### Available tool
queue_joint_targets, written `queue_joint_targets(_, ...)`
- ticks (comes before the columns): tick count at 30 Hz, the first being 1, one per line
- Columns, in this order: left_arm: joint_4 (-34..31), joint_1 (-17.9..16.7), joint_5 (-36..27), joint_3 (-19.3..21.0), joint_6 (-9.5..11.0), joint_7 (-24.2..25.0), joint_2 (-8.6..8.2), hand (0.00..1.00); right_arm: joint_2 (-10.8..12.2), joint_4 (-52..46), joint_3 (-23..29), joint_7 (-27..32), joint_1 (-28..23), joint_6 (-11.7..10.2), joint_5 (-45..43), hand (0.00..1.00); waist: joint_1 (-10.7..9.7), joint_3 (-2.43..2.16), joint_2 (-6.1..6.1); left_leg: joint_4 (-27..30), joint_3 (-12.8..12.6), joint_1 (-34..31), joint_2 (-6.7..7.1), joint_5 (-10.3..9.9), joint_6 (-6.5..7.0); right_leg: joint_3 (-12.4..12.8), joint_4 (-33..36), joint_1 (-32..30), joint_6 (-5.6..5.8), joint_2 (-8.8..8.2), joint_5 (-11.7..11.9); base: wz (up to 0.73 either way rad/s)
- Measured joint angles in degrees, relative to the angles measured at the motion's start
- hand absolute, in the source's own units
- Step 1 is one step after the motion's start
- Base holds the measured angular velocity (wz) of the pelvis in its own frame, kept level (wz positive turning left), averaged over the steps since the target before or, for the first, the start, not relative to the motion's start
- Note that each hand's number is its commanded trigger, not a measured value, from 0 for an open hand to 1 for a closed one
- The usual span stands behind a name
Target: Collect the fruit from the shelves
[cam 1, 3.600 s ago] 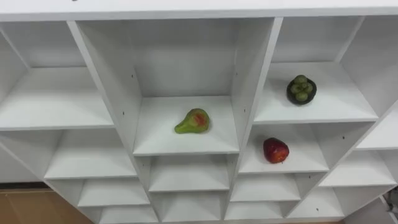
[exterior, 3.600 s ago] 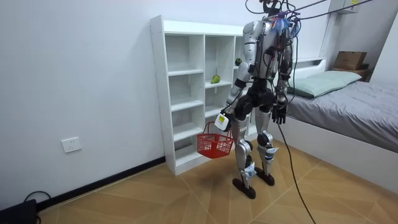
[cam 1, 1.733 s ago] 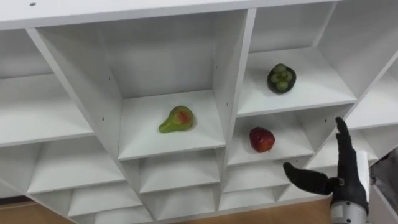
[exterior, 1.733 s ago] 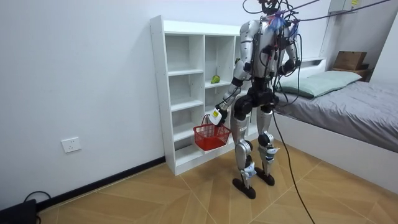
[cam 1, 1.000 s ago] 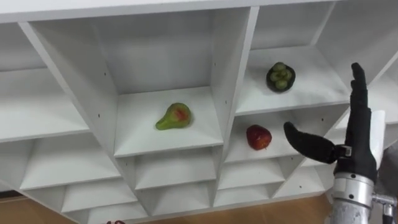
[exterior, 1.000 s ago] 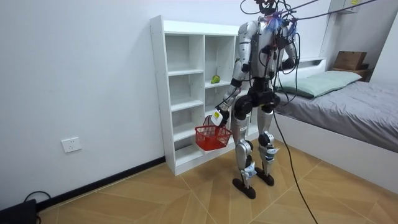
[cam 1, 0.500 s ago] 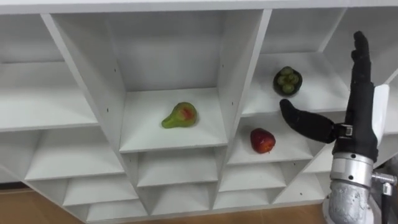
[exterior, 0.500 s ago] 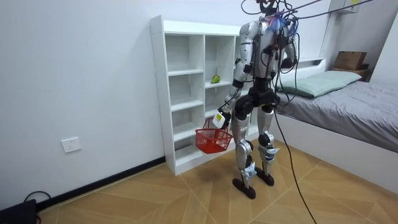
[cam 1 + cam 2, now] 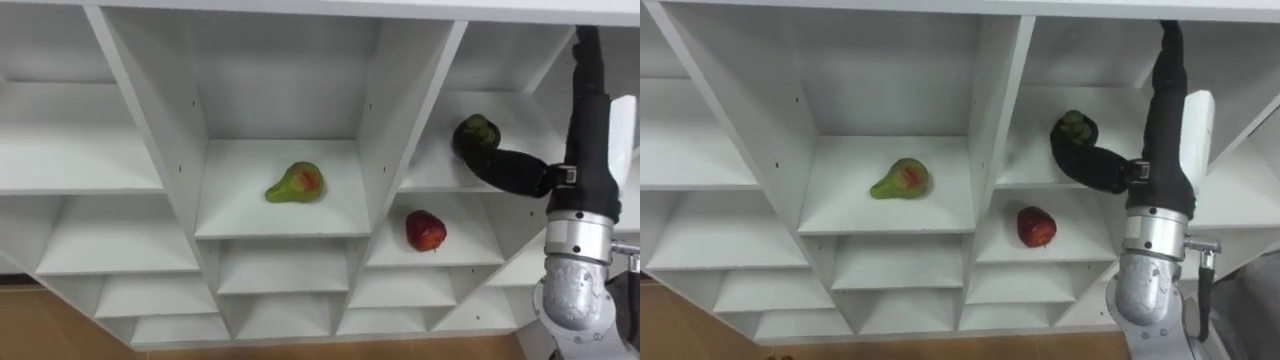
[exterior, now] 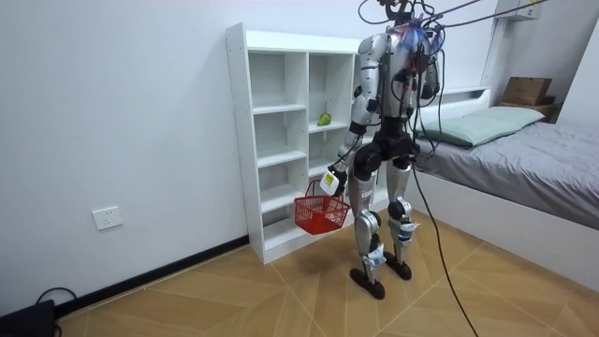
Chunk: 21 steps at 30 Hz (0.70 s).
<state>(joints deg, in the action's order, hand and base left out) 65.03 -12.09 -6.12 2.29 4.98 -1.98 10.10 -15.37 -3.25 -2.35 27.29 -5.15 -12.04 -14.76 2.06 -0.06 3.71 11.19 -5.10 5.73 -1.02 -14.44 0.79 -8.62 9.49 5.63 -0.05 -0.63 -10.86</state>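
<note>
Reaching: right robot hand (image 9: pixel 582 175) spread, thumb beside green fruit (image 9: pixel 478 126).
Next: close round it.
Left robot hand (image 10: pixel 329 182): gripping basket (image 10: pixel 321 215).

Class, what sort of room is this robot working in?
Most likely a bedroom: a bed with grey cover and pillow, a white open-shelved closet against the wall, and a wood-pattern floor.
</note>
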Motion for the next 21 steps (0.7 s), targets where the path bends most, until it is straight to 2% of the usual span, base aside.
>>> queue_joint_targets(2,-0.03,0.08,0.84,0.15,-0.18,-0.04,0.02,1.00,-0.77,1.58,0.68,-0.88,0.14,0.98,1.73,0.00,0.05,0.05,-0.01,0.00,0.51,0.01,0.06,0.01,0.00,-0.80,0.00,0.29,0.00,-0.10,0.00,0.11)
queue_joint_targets(7,-0.02,0.06,0.88,0.46,-0.83,-0.09,0.05,1.00,-0.95,4.87,1.89,-2.07,1.54,2.21,4.11,0.00,0.10,0.15,-0.10,0.02,0.69,0.03,0.07,0.08,-0.04,-0.84,-0.23,0.33,0.00,-0.11,0.00,0.01)
queue_joint_targets(13,-0.26,0.02,1.43,1.08,-1.35,-0.05,0.05,1.00,-1.07,4.87,1.93,-4.10,1.85,2.41,5.84,0.00,0.08,0.20,0.01,0.12,1.45,-0.11,0.25,0.21,-0.09,-1.42,-0.72,0.70,-0.07,-0.21,0.04,0.06)
queue_joint_targets(16,-0.42,0.03,1.99,1.12,-1.52,0.12,0.03,1.00,-1.13,4.98,1.92,-5.29,2.04,3.36,5.96,0.00,0.27,0.37,0.09,0.17,2.09,0.02,0.44,0.30,0.00,-1.75,-0.78,1.39,-0.07,-0.33,0.04,0.10)
queue_joint_targets(21,-0.90,0.04,2.70,2.01,-1.67,0.26,0.02,1.00,-1.66,10.42,2.09,-7.08,5.86,3.36,7.50,0.00,0.20,0.52,0.15,0.24,2.46,-0.09,0.62,0.40,0.08,-2.19,-0.79,1.81,-0.06,-0.48,0.05,0.05)
